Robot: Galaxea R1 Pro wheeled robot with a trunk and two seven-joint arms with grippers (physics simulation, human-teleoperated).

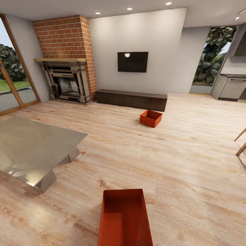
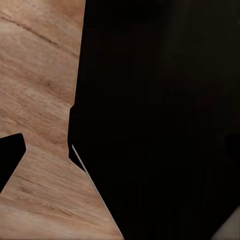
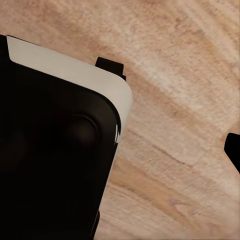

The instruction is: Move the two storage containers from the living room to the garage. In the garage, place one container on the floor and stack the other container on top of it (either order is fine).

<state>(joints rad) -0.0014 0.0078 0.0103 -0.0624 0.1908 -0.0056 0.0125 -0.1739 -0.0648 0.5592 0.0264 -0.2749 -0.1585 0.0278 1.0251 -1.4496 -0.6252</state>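
Note:
I am in the living room, on its light wood-plank floor. One orange-red storage container (image 1: 124, 218) lies open-top on the planks right in front of me, its long side pointing away. The second storage container (image 1: 150, 118) sits farther off, just before the low dark cabinet (image 1: 131, 99). In the left wrist view, my left gripper (image 2: 42, 150) hangs over bare planks beside my dark body, one black fingertip (image 2: 10, 155) at the picture's edge. My right gripper (image 3: 172, 107) also hangs over bare planks, fingertips (image 3: 111, 65) far apart. Neither holds anything.
A low glossy grey table (image 1: 34, 147) stands at the left, close to the near container. Brick fireplace (image 1: 68, 78) and wall TV (image 1: 132, 62) are at the back. Glass doors are far left, wooden chair legs (image 1: 241, 143) at the right edge, kitchen units (image 1: 232, 87) at the back right.

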